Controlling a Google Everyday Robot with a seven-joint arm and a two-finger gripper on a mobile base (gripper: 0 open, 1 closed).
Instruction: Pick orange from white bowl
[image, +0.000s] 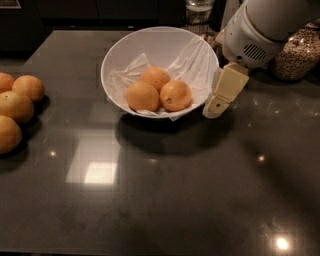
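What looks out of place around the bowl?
Nothing spilled or damaged. The white bowl sits upright, the orange with the stem dot at its front right. Only the paper liner pokes over the front rim. The claw hangs just outside the bowl's right side.

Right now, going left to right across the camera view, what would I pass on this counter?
Loose oranges at the left edge → white bowl holding the dotted orange → gripper, just off the bowl's right rim → jar of grains on the far right.
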